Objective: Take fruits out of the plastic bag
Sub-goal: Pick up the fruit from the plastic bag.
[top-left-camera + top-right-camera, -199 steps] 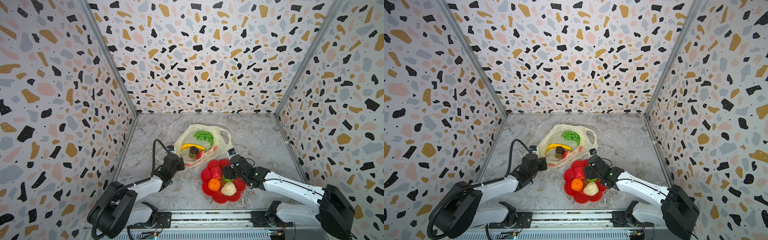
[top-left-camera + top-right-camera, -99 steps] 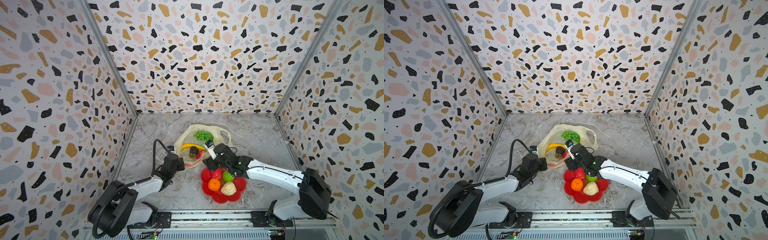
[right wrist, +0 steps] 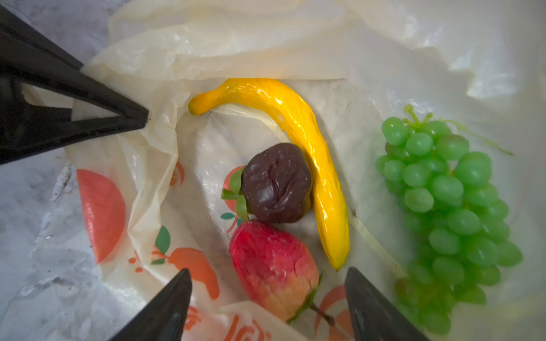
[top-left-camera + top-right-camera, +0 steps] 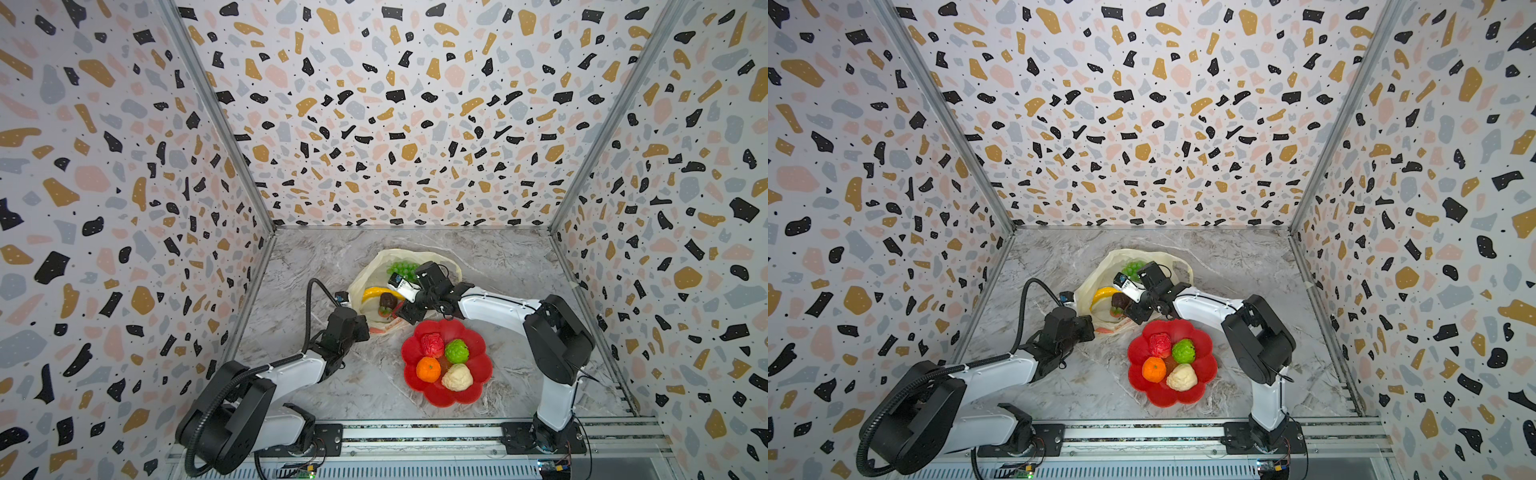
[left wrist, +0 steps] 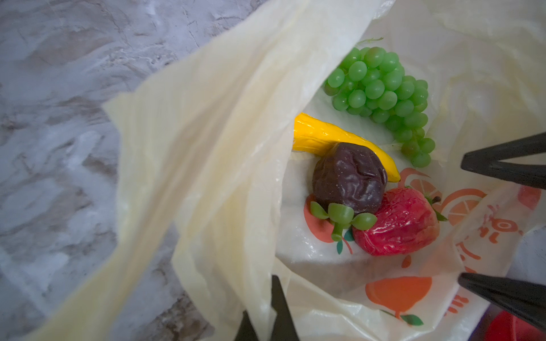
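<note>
Right fingers (image 3: pixel 165 307) newly over the strawberry (image 3: pixel 271 265), wide apart — left fingers (image 5: pixel 281 316) tight on the plastic bag (image 5: pixel 206 147).

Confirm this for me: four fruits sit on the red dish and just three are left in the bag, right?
Not quite: four are left in the bag, not three. The right wrist view shows the banana, grapes, dark brown fruit and strawberry inside it. The red dish does hold four, as in both top views.
</note>
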